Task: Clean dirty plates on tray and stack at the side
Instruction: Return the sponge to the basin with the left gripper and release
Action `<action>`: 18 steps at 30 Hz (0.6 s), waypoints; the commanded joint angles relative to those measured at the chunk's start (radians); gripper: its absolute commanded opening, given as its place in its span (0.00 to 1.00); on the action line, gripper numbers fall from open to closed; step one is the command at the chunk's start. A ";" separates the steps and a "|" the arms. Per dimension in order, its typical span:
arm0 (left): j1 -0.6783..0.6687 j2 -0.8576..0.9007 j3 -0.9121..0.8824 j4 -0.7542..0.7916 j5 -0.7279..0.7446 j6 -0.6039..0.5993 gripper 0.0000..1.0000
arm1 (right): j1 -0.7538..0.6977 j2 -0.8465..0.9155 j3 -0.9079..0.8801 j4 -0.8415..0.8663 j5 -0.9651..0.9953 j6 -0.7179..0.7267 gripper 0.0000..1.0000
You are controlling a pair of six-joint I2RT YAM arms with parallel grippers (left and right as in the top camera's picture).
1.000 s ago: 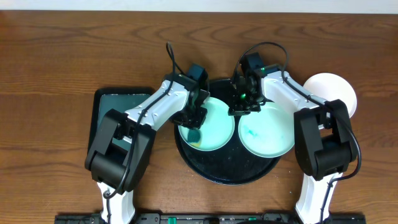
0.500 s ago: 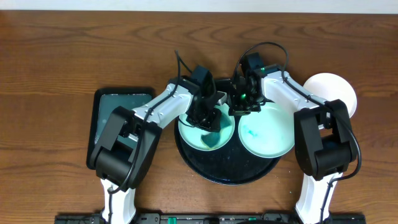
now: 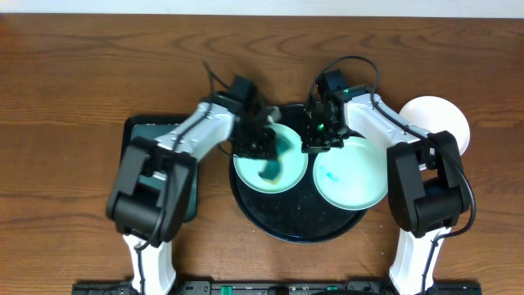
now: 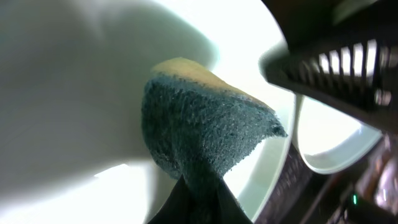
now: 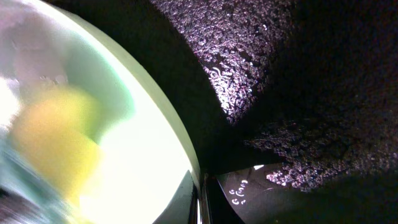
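Note:
The black tray [image 3: 295,223] holds two pale mint plates. My left gripper [image 3: 259,150] is shut on a teal and yellow sponge [image 3: 269,169] and lifts it off the left mint plate [image 3: 248,178]. The sponge [image 4: 205,130] hangs in the middle of the left wrist view over that plate [image 4: 62,93]. My right gripper [image 3: 315,146] is shut on the left plate's right rim [image 5: 186,155], above the tray's rough floor [image 5: 280,93]. The right mint plate [image 3: 364,176] has a teal smear in its left part. The white plate [image 3: 444,119] lies on the table, right of the tray.
A dark-green rectangular tray [image 3: 151,135] lies left of the black tray, partly under my left arm. Brown wooden table surrounds everything. The two arms meet closely over the back of the black tray.
My left gripper swept the sponge right across the left mint plate, then back toward its upper left. My right gripper and the other plates have not moved.

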 commanded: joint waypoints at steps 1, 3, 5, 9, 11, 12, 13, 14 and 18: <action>0.077 -0.132 -0.003 -0.022 -0.112 -0.094 0.07 | -0.011 0.008 -0.011 0.008 0.083 0.019 0.01; 0.107 -0.190 -0.003 -0.051 -0.138 -0.107 0.07 | -0.011 0.008 -0.011 0.011 0.083 0.019 0.01; 0.130 -0.259 -0.003 -0.091 -0.165 -0.113 0.07 | -0.011 0.008 -0.011 0.013 0.083 0.019 0.01; 0.163 -0.394 -0.003 -0.207 -0.333 -0.158 0.07 | -0.011 0.008 -0.011 0.014 0.083 0.019 0.01; 0.180 -0.445 -0.003 -0.289 -0.501 -0.193 0.07 | -0.011 0.008 -0.011 0.016 0.083 0.019 0.01; 0.189 -0.458 -0.003 -0.325 -0.574 -0.211 0.07 | -0.011 0.008 -0.011 0.016 0.083 0.019 0.01; 0.201 -0.466 -0.003 -0.364 -0.646 -0.225 0.07 | -0.011 0.008 -0.011 0.017 0.083 0.019 0.01; 0.215 -0.466 -0.003 -0.395 -0.693 -0.228 0.07 | -0.011 0.008 -0.011 0.018 0.083 0.019 0.01; 0.283 -0.448 -0.035 -0.444 -0.760 -0.239 0.07 | -0.011 0.008 -0.011 0.023 0.083 0.019 0.01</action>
